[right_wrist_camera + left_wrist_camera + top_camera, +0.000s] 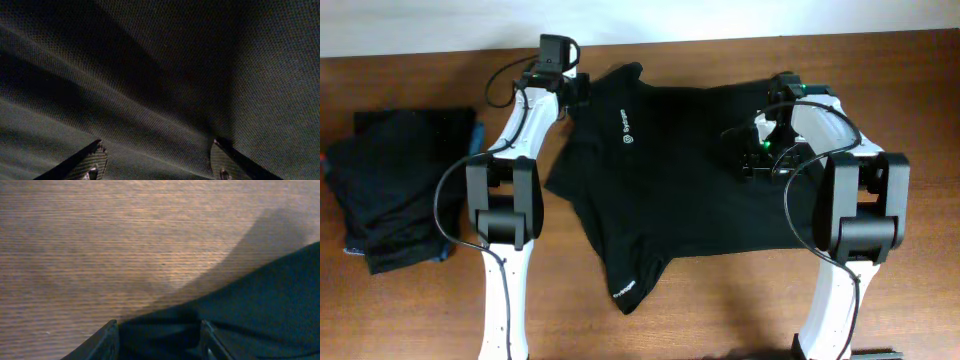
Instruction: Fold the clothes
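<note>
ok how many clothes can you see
2 seen: a shirt spread mid-table between the arms, and a folded stack at the far left, which may hide more.

Robot lab workbench, wood-grain table [720, 300], two white arms [503, 285] with cabling [440, 190]

1 spread shirt [700, 170], 1 stack [400, 190] of maybe 3 garments, 2 arms [510, 200] [855, 200]

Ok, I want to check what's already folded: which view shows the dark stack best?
Overhead: the whole stack lies at far left, teal edge showing. Both wrist views look at the spread shirt, not the stack.
</note>
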`<state>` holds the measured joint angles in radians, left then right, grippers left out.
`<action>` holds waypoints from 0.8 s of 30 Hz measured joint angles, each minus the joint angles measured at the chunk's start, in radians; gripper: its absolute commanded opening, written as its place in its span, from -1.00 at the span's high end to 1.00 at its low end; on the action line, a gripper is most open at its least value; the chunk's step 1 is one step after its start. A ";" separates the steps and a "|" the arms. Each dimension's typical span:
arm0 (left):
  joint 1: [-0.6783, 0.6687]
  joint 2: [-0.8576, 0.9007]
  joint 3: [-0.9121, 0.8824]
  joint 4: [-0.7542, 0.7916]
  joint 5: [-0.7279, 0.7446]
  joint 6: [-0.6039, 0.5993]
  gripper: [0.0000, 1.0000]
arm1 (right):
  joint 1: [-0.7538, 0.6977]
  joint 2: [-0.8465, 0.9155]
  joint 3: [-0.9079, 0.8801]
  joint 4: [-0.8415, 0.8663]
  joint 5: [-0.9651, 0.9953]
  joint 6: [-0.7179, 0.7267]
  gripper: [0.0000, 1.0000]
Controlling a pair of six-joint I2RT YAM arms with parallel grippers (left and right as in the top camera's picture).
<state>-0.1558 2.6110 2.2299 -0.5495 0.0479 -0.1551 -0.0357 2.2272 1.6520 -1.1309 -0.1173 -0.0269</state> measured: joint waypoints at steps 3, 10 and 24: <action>0.019 0.000 0.000 0.000 0.037 0.000 -0.11 | 0.000 0.000 0.000 0.000 0.000 -0.001 -0.43; 0.066 0.020 0.108 -0.168 0.081 -0.002 -0.10 | 0.000 0.000 0.000 0.000 0.000 -0.001 -0.43; 0.067 0.035 0.651 -0.916 0.085 0.100 0.04 | -0.002 -0.052 -0.016 -0.027 -0.006 -0.002 -0.71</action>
<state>-0.0887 2.6461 2.8807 -1.4651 0.1333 -0.0547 -0.0376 2.1750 1.6360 -1.1580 -0.1238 -0.0292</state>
